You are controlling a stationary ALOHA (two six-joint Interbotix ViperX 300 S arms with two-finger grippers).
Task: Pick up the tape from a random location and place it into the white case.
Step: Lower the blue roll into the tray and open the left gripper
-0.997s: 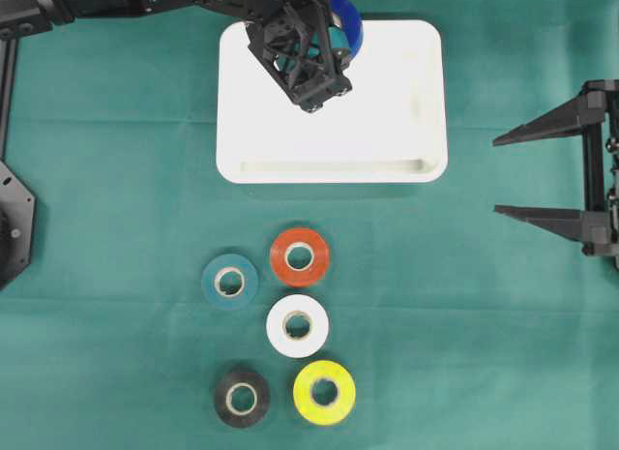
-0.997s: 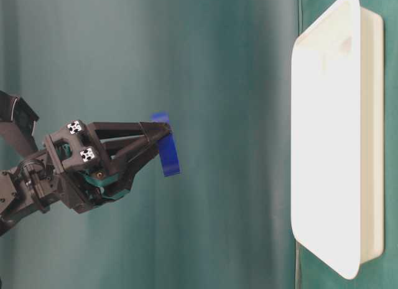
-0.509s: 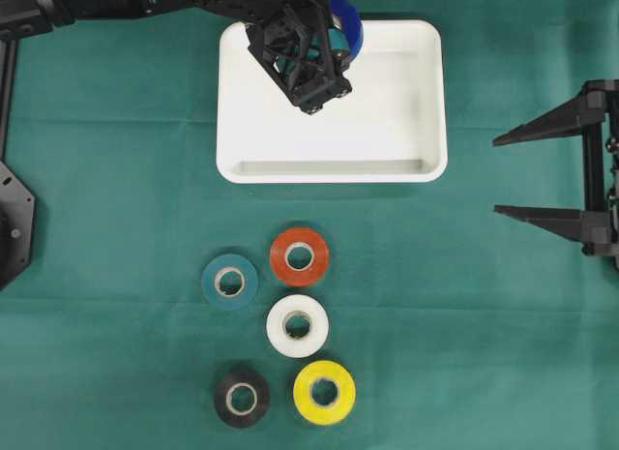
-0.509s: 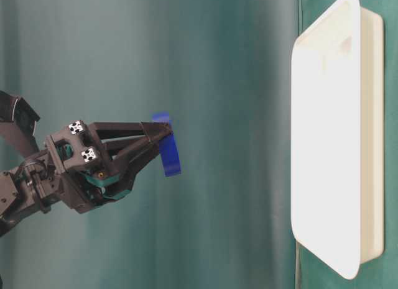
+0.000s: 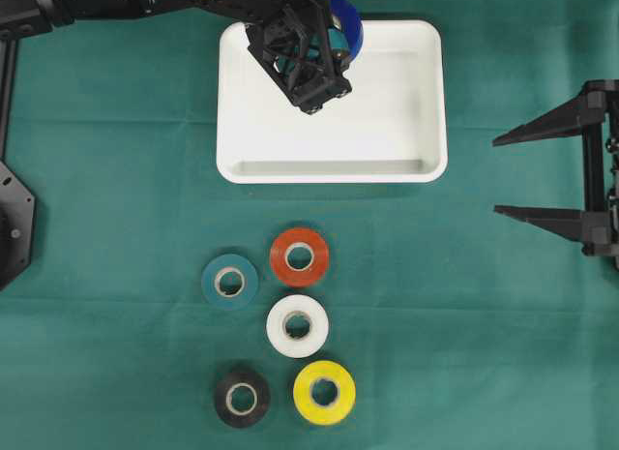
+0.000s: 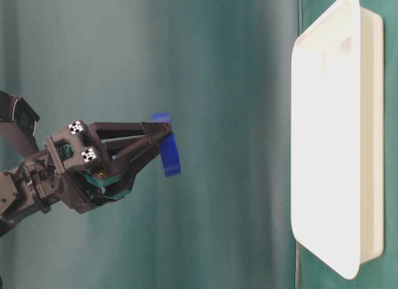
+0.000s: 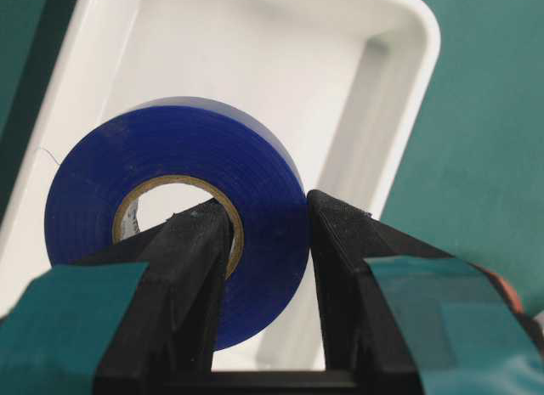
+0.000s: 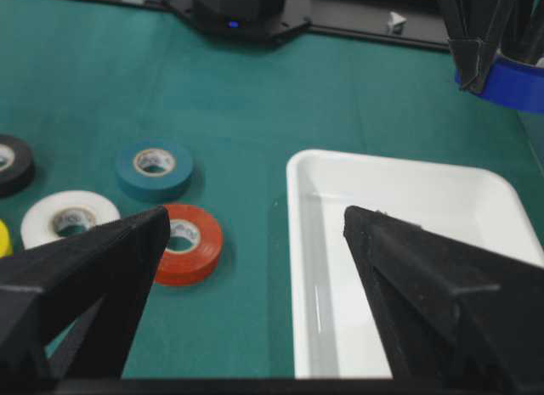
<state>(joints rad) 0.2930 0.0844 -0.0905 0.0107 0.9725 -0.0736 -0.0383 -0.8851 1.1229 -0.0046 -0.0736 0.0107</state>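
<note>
**Blue roll held over the case: stock of the scene**

Surface: a green cloth point(image 5: 116, 227) covers the whole table.

Item, left gripper point(image 7: 268, 217): clamped on the blue tape roll point(image 7: 170, 208). One finger passes through the core, the other presses the outer face, so the roll lies nearly flat with its hole pointing square to the line between the fingers. In the overhead view the roll point(image 5: 346, 24) sits at the far rim of the white case point(image 5: 426, 102), over its inner floor.

Item, height: the table-level view shows the blue tape roll point(image 6: 166, 152) well apart from the white case point(image 6: 323, 146); you have a clear drop beneath it. Judge the coming move as a descent straight toward the case floor, then a release. Held nearly flat, the roll may still tip or run toward a wall when let go, so lower it close first.

Item, white case contents: nothing lies in the visible floor from the left wrist view point(image 7: 255, 81). The part under the gripper is hidden overhead, so take that as probable, not certain.

Item, right gripper point(image 5: 542, 174): fingers spread wide, holding nothing, parked at the right edge, well apart from the case. Your left arm is the nearer one.

Item, remaining stock on the cloth, near side of the case: orange roll point(image 5: 299, 257), teal roll point(image 5: 229, 281), white roll point(image 5: 297, 325), black roll point(image 5: 241, 398), yellow roll point(image 5: 324, 393).
</note>
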